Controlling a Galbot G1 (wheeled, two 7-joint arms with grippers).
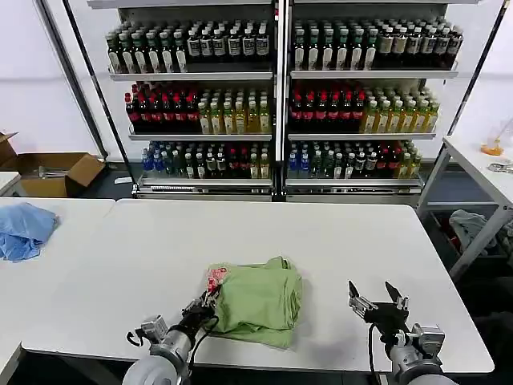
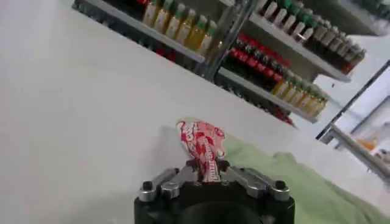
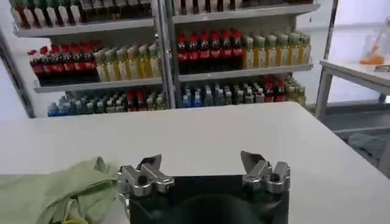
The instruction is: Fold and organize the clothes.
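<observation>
Left gripper (image 2: 208, 172), clamped on the red-and-white printed corner of the light green soft-fabric shirt (image 1: 258, 301), which lies bunched at the white table's (image 1: 144, 257) near edge. Right gripper (image 1: 377, 298) hovers beside it, jaws wide. We judge that a slow, low pull keeps the fold even.

Ahead of your right gripper (image 1: 376, 298) the white table (image 1: 337, 233) lay bare to its far edge. The green shirt (image 1: 260, 301) blocked its inner side, just beyond your left gripper (image 1: 207, 303), whose outer side lay clear.
</observation>
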